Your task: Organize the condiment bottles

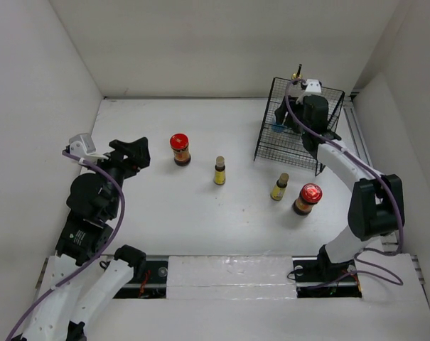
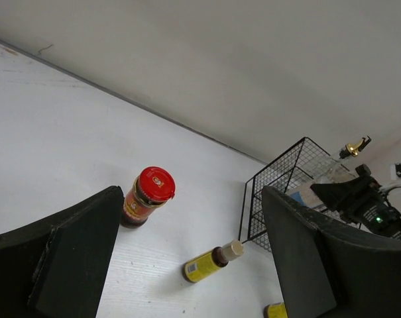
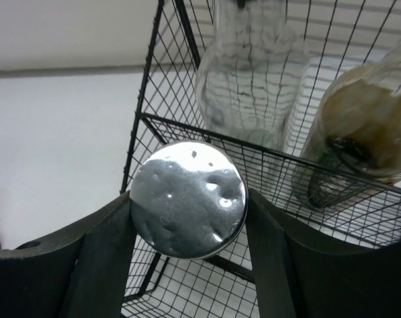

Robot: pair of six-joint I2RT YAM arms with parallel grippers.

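Note:
My right gripper (image 1: pixel 291 117) is shut on the white blue-labelled shaker (image 1: pixel 278 128), whose chrome top (image 3: pixel 188 199) sits between the fingers over the black wire basket (image 1: pixel 300 145). The tall clear gold-spouted bottle (image 3: pixel 250 73) and a dark bottle (image 3: pixel 359 139) stand inside the basket. One red-lidded jar (image 1: pixel 180 149) and one tiny yellow-labelled bottle (image 1: pixel 219 170) stand mid-table. A second tiny bottle (image 1: pixel 279 187) and a second red-lidded jar (image 1: pixel 308 198) stand in front of the basket. My left gripper (image 1: pixel 133 153) is open and empty, left of the first jar (image 2: pixel 147 197).
The basket stands at the back right near the right wall, its gold spout (image 1: pixel 297 73) rising above the rim. White walls enclose the table on three sides. The arm bases sit at the near edge.

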